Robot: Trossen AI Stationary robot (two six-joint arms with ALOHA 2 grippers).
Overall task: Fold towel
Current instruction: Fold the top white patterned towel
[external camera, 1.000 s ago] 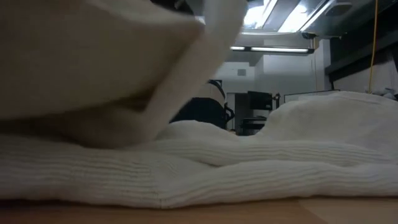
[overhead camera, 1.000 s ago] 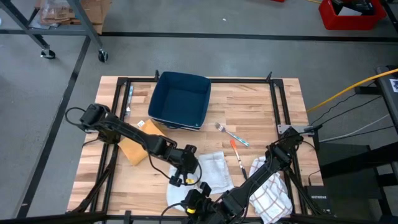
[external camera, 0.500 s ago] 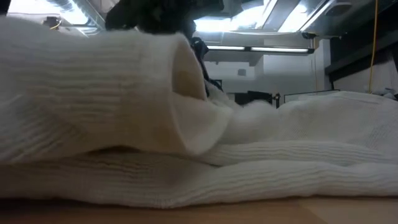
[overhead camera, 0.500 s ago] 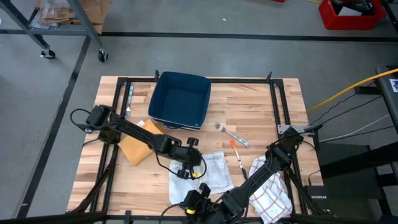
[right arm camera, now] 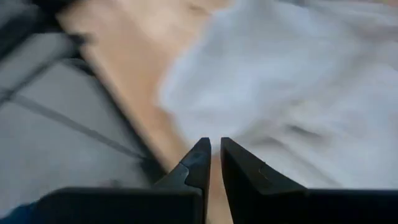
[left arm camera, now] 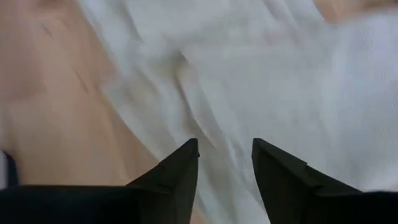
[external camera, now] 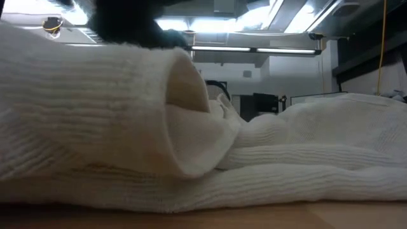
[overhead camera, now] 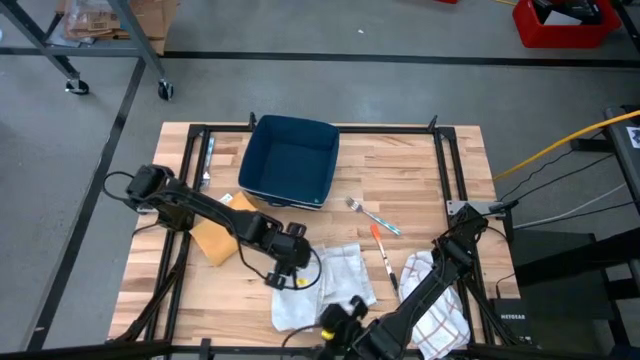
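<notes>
Towel (overhead camera: 322, 282), white and ribbed, lies crumpled near the front edge of the wooden surface (overhead camera: 400, 180), in front of the blue bin (overhead camera: 292, 160) and just beside the orange-handled tool (overhead camera: 383, 252); in the low view one side of it is rolled over into a thick lip with flatter cloth under it. Our left claw (overhead camera: 287, 268) sits at the towel's left edge with its fingers (left arm camera: 180, 171) spread and nothing between them, the cloth lying free below in its wrist view. Our right claw (overhead camera: 345, 315) is at the front of the surface by the towel's near edge, fingers (right arm camera: 199, 163) nearly pressed together and, as far as we can see, pinching nothing. A checked cloth (overhead camera: 440, 300) lies under the right arm, apart from the job. We judge that one fold has just been laid and the next move is to tidy it. To do this well, we should lift the left claw straight up so it does not drag the loose lip back open, then pick true corners rather than bunched middle cloth. We should take both near corners level with each other, carry them over low and even, and set them down edge to edge, keeping clear of the tan pad (overhead camera: 222, 232) and the fork (overhead camera: 372, 215).
</notes>
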